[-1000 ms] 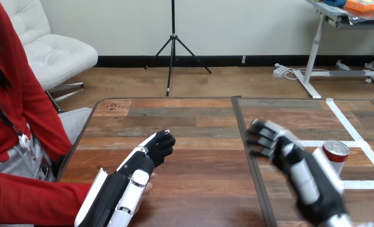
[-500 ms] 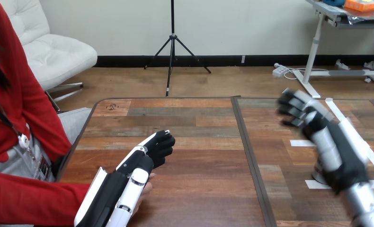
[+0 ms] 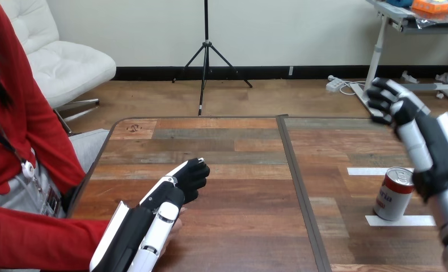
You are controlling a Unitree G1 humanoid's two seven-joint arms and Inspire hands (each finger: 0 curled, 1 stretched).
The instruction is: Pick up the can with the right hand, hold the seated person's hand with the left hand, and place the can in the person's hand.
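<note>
Can (image 3: 396,194) upright on the tabletop (image 3: 239,164), right half, close to the right edge and nearer the near edge than the far one. Red-and-white body, silver top. Its base sits on the left end of a white tape strip (image 3: 409,220). A second tape strip (image 3: 375,170) lies just beyond the can, apart from it.

The right hand (image 3: 400,105) is up in the air over the far right corner of the tabletop, beyond the can and well apart from it. Its fingers (image 3: 380,93) are mostly open, only slightly bent, with nothing in them. The right forearm (image 3: 437,153) slants down from there toward the near right corner and passes just right of the can's top. Can't tell if it touches the can.

The left hand (image 3: 182,184) is well above the tabletop near the left edge, toward the near left corner, white back shells up, pointing at the far right. The person's red sleeve (image 3: 34,241) comes in at the near left corner and runs under the left forearm (image 3: 139,232). A sliver of the person's hand (image 3: 178,220) shows just under that forearm's right side. So the left hand is over the person's hand. Cannot tell whether it actually grips it.
</note>
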